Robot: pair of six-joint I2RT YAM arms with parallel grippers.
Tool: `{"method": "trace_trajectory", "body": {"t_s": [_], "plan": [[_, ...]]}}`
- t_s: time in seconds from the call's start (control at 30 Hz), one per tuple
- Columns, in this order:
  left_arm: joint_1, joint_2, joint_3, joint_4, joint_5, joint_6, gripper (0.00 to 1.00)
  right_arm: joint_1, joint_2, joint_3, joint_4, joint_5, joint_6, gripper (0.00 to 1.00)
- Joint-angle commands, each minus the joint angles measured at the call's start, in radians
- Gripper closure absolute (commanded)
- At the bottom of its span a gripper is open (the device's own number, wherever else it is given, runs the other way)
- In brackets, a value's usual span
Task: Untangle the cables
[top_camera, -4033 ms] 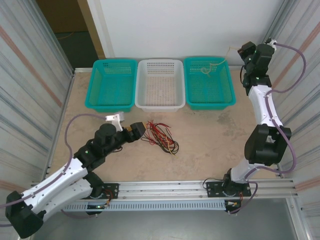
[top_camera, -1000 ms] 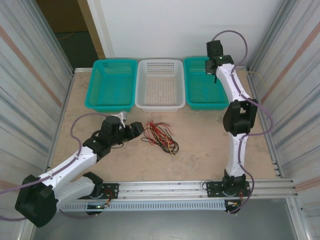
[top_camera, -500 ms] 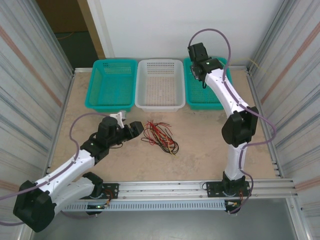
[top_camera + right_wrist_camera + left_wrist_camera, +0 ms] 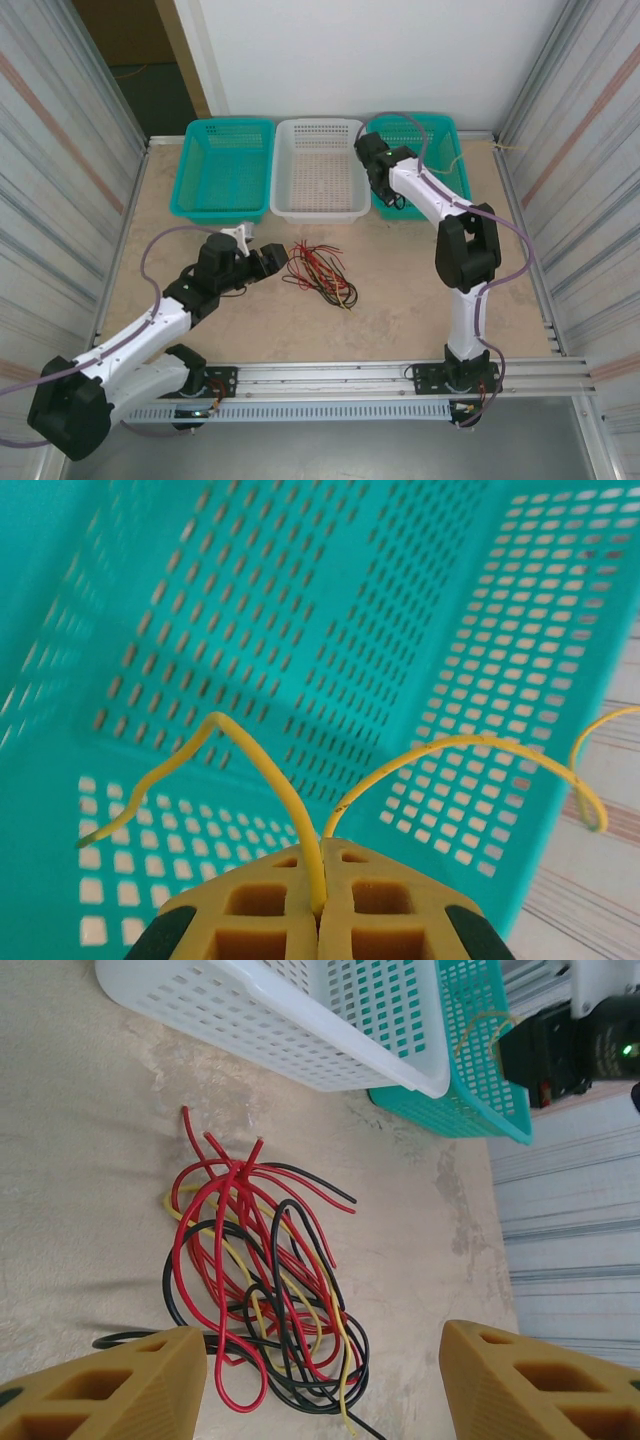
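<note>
Cables [image 4: 320, 272]: tangle on bench [image 4: 400, 290], long axis diagonal, red ends toward white basket [image 4: 300, 1020]. Left gripper [image 4: 330, 1380]: agape, empty, beside. Right gripper [image 4: 320, 905]: clamped on yellow cable [image 4: 450, 750] arching over teal basket [image 4: 250, 630].

The bottom edge is cropping the left pincer [image 4: 322, 1335], and a black strand of the cables [image 4: 240, 1175] is running off there.

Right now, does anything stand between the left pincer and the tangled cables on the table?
Nothing visible does. The left pincer is open, and the cables lie directly ahead of it on the table.
</note>
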Motion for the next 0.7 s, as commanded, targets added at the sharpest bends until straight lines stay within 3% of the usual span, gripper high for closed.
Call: {"method": "trace_trajectory", "body": {"t_s": [0.0,0.1,0.17,0.4,0.57,0.67], "plan": [[0.006,0.01,0.012,0.033,0.013,0.017,0.36,0.024,-0.024,-0.009,-0.011,0.07,-0.064,1.0],[0.006,0.023,0.018,0.047,0.021,0.013,0.32,0.024,0.0,0.004,-0.015,0.088,-0.062,1.0],[0.006,0.03,0.03,0.044,0.027,0.017,0.26,0.024,0.008,0.02,-0.01,0.109,-0.058,0.74],[0.007,0.037,0.057,0.044,0.009,0.036,0.22,0.024,-0.008,0.079,-0.003,0.133,-0.058,0.49],[0.006,0.066,0.091,0.05,0.022,0.044,0.22,0.012,-0.054,0.108,-0.013,0.161,0.013,0.44],[0.006,0.079,0.107,0.039,0.024,0.059,0.23,-0.033,-0.1,0.196,-0.088,0.117,0.199,0.41]]}}
